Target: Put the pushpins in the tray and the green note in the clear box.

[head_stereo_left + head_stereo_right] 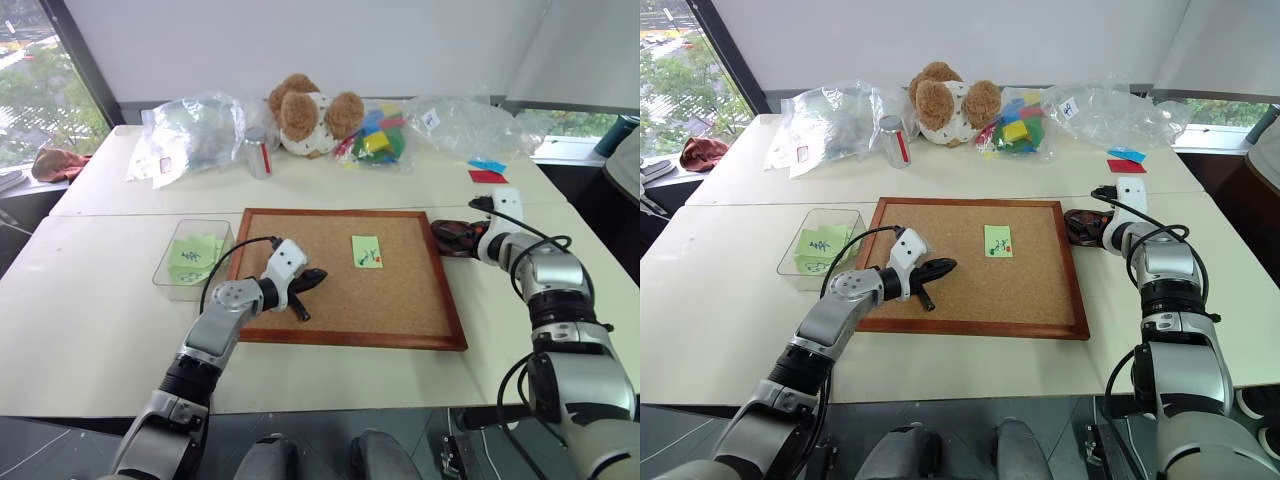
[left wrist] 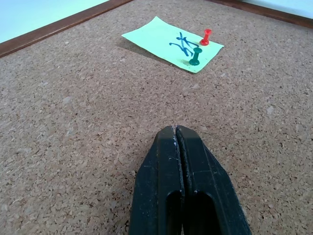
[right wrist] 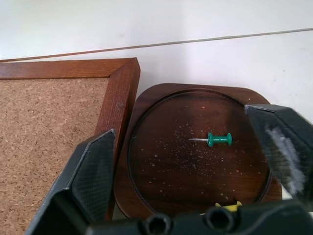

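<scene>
A pale green note [image 1: 366,251] lies on the corkboard [image 1: 400,310], held by a red pushpin [image 2: 206,36] and a green pushpin [image 2: 195,56]. My left gripper [image 1: 318,277] is shut and empty, resting low over the cork to the left of the note. The clear box [image 1: 165,262] stands left of the board with green slips inside. The dark brown tray [image 1: 447,240] sits against the board's right edge. Another green pushpin [image 3: 218,140] lies loose in the tray [image 3: 161,161]. My right gripper [image 3: 181,125] hangs open just above the tray, its fingers either side of that pin.
Along the back of the table lie clear plastic bags [image 1: 190,135], a can [image 1: 259,152], a teddy bear [image 1: 310,115] and a bag of coloured blocks [image 1: 378,140]. Red and blue paper pieces [image 1: 487,171] lie back right. A small yellow item [image 3: 227,205] sits at the tray's near edge.
</scene>
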Controlling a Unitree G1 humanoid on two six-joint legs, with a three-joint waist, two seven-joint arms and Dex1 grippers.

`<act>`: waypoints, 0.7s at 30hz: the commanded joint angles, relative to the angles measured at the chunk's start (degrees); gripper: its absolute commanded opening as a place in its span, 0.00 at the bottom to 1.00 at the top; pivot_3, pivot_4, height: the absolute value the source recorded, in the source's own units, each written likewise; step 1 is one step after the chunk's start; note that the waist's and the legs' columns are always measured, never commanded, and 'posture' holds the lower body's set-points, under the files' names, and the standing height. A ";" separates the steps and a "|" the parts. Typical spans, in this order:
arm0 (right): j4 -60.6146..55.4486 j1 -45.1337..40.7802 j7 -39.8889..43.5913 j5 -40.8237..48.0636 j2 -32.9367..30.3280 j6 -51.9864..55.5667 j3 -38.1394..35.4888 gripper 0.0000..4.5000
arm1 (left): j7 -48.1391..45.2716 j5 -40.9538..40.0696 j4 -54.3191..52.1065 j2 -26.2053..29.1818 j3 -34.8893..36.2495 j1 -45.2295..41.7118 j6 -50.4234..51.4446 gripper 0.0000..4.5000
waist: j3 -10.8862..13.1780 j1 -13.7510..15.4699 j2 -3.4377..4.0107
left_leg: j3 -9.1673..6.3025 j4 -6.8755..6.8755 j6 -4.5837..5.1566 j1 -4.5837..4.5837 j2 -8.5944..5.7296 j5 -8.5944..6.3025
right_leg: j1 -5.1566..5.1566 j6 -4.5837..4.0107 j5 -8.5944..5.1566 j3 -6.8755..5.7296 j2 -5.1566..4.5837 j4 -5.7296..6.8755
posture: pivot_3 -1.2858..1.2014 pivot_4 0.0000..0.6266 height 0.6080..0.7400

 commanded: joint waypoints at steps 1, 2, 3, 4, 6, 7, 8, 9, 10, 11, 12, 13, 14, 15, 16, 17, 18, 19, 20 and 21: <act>-8.79 0.35 1.65 1.54 -2.06 2.60 -1.16 0.98 | -0.19 0.86 0.56 0.52 -1.00 1.80 1.82 0.00 | 0.00 0.04 0.00 | 0.00 -0.01 0.01 0.00 0.00 0.00 | 0.00 0.00 0.00 0.00 0.00 -0.01 | 0.52 0.24 1.00; -11.48 1.11 2.40 1.92 -2.30 3.90 -0.91 0.98 | -0.21 0.87 0.52 0.54 -1.01 1.83 1.85 0.00 | 0.00 0.09 0.00 | 0.00 -0.01 0.02 0.00 0.00 -0.01 | 0.00 0.00 0.00 0.00 0.00 -0.01 | 0.52 0.24 1.00; -14.39 2.03 3.18 2.51 -2.54 5.35 -0.77 0.98 | -0.21 0.88 0.36 0.56 -1.04 1.94 1.89 0.00 | 0.00 0.05 0.00 | -0.01 -0.02 0.07 -0.01 0.01 -0.04 | 0.00 0.00 0.00 -0.01 0.00 -0.02 | 0.52 0.24 1.00; -18.17 3.19 4.29 3.36 -2.81 7.18 -0.46 0.98 | -0.23 0.87 0.29 0.57 -1.04 1.98 1.95 0.00 | 0.00 0.09 0.00 | -0.01 -0.02 0.08 0.00 0.01 -0.05 | 0.00 0.00 0.00 -0.01 0.00 -0.02 | 0.52 0.24 1.00; -26.17 5.68 6.38 5.12 -3.20 10.92 0.32 0.98 | -0.31 0.86 0.31 0.61 -1.04 1.96 1.98 0.00 | 0.00 0.13 0.00 | -0.02 -0.02 0.11 -0.01 0.02 -0.06 | 0.00 0.00 0.00 -0.02 0.00 -0.04 | 0.52 0.24 1.00; -29.63 6.79 6.88 5.74 -3.20 12.41 0.61 0.98 | -0.35 0.85 0.40 0.63 -1.01 1.90 1.97 0.00 | 0.00 0.14 0.00 | -0.02 -0.02 0.12 -0.01 0.02 -0.07 | 0.00 0.00 0.00 -0.01 0.00 -0.04 | 0.52 0.24 1.00; -33.14 8.01 7.12 6.24 -3.05 13.79 1.09 0.98 | -0.35 0.84 0.39 0.61 -1.02 1.88 2.02 0.00 | 0.00 0.14 0.00 | -0.02 -0.02 0.13 -0.01 0.02 -0.08 | 0.00 0.00 0.00 -0.01 0.00 -0.05 | 0.52 0.24 1.00; -36.19 9.16 7.45 6.74 -2.90 15.02 1.68 0.98 | -0.35 0.84 0.39 0.59 -1.02 1.87 2.05 0.00 | 0.00 0.13 0.00 | -0.02 -0.02 0.16 -0.02 0.02 -0.10 | 0.00 0.00 0.00 -0.01 0.00 -0.05 | 0.52 0.24 1.00; -39.73 10.56 7.88 7.48 -2.36 16.31 2.54 0.98 | -0.33 0.84 0.47 0.54 -1.03 1.81 2.06 0.00 | 0.00 0.11 0.00 | -0.02 -0.02 0.19 -0.02 0.02 -0.11 | 0.00 0.00 0.00 -0.01 0.00 -0.05 | 0.52 0.24 1.00; -42.51 11.70 7.91 8.11 -1.67 17.50 3.33 0.98 | -0.35 0.84 0.54 0.51 -1.05 1.77 2.05 0.00 | 0.00 0.09 0.00 | -0.02 -0.01 0.20 -0.01 0.02 -0.12 | 0.00 0.00 0.00 -0.01 0.00 -0.05 | 0.52 0.24 1.00; -44.83 12.99 8.07 8.41 -0.97 18.16 4.59 0.98 | -0.38 0.83 0.64 0.45 -1.08 1.69 2.05 0.00 | 0.00 0.09 0.00 | -0.02 -0.01 0.20 -0.01 0.02 -0.12 | 0.00 0.00 0.00 -0.01 0.00 -0.05 | 0.52 0.24 1.00; -46.36 14.10 8.16 8.38 -0.51 18.39 5.80 0.98 | -0.39 0.84 0.77 0.37 -1.12 1.57 2.05 0.00 | 0.00 0.08 -0.01 | -0.03 -0.01 0.20 0.00 0.02 -0.12 | 0.00 0.00 0.00 -0.01 0.00 -0.05 | 0.52 0.24 1.00; -47.12 14.94 7.68 8.00 0.26 18.53 6.88 0.98 | -0.40 0.86 0.95 0.30 -1.15 1.44 2.02 0.00 | 0.00 0.12 -0.01 | -0.03 -0.01 0.20 0.00 0.02 -0.12 | 0.01 0.00 0.00 -0.01 0.00 -0.05 | 0.52 0.24 1.00; -47.54 15.50 7.07 7.75 0.99 18.70 7.67 0.98 | -0.40 0.87 1.10 0.23 -1.16 1.31 2.00 0.00 | -0.01 0.13 -0.01 | -0.03 -0.01 0.20 0.00 0.02 -0.12 | 0.01 0.00 0.00 -0.01 0.00 -0.05 | 0.52 0.24 1.00; -47.73 15.85 6.74 7.77 1.68 18.60 8.22 0.93 | -0.38 0.90 1.26 0.17 -1.16 1.17 1.97 0.00 | -0.01 0.14 -0.01 | -0.03 0.00 0.20 0.00 0.02 -0.12 | 0.01 0.00 0.00 -0.01 0.00 -0.05 | 0.52 0.24 1.00; -47.35 15.96 6.08 7.36 2.62 18.15 9.06 0.84 | -0.38 0.90 1.36 0.15 -1.14 1.10 1.91 0.00 | 0.00 0.18 -0.01 | -0.03 0.00 0.20 -0.01 0.02 -0.12 | 0.01 0.00 0.00 -0.01 0.00 -0.05 | 0.52 0.24 1.00; -47.08 16.00 5.66 7.09 3.17 17.82 9.61 0.80 | -0.38 0.90 1.41 0.14 -1.12 1.07 1.89 0.00 | 0.00 0.22 -0.01 | -0.02 0.02 0.20 -0.01 0.01 -0.12 | 0.02 0.00 0.00 -0.01 -0.01 -0.05 | 0.52 0.24 1.00; -46.02 15.85 5.16 6.56 4.00 17.02 10.54 0.73 | -0.42 0.92 1.37 0.15 -1.15 1.12 1.86 0.00 | -0.01 0.21 -0.01 | -0.02 0.02 0.20 -0.02 0.01 -0.12 | 0.02 0.00 0.00 -0.01 -0.01 -0.07 | 0.52 0.24 1.00; -45.28 15.73 4.78 6.15 4.56 16.50 11.12 0.62 | -0.45 0.94 1.33 0.16 -1.17 1.17 1.84 0.00 | -0.01 0.21 -0.01 | -0.03 0.01 0.20 0.00 0.01 -0.12 | 0.03 0.00 0.00 -0.02 -0.01 -0.07 | 0.52 0.24 1.00; -44.55 15.53 4.43 5.47 4.87 15.94 11.72 0.62 | -0.49 0.96 1.27 0.18 -1.16 1.20 1.82 0.00 | -0.01 0.20 -0.01 | -0.03 0.00 0.19 0.01 0.01 -0.11 | 0.02 0.00 0.00 -0.02 -0.01 -0.07 | 0.52 0.24 1.00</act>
